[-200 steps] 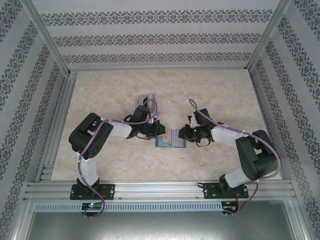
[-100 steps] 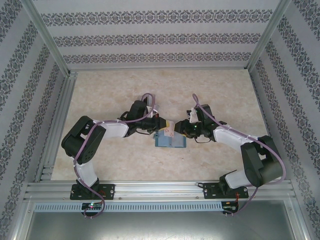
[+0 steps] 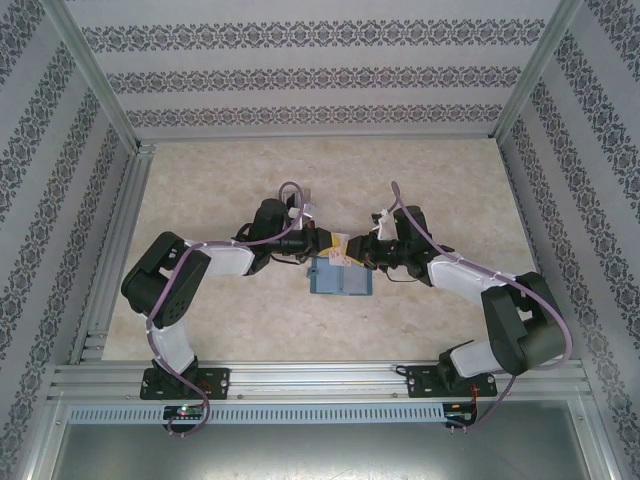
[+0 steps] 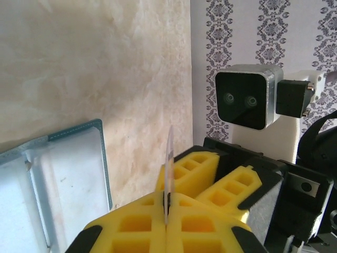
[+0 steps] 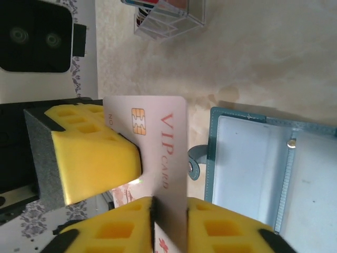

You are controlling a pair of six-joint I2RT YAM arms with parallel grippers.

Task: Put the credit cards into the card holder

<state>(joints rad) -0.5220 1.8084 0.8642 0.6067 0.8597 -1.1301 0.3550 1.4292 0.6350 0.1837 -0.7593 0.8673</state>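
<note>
- Card holder (image 3: 340,281) sits inside a booth whose wallpapered walls (image 3: 320,80), banded with a grey pattern, close the far side and both flanks.
- A pale marbled tabletop (image 3: 220,170) makes the floor of the booth, edged by aluminium rails (image 3: 320,378) along the near and left sides.
- Bare tabletop lies open beyond the holder and to its left and right; the holder is well apart from every wall and rail.
- The holder lies flat and spread open near the middle, pale pockets up.
- A clear slotted stand (image 5: 169,16) stands farther off on the tabletop.
- One credit card (image 5: 158,132), pale, with a chip and the lettering "VIP CARD", is held off the tabletop over the holder's far edge.
- The left pincer (image 4: 167,208) is clamped on the card; the right pincer (image 5: 169,205) has its jaws still a little open, closing on the same card from the opposite side.
</note>
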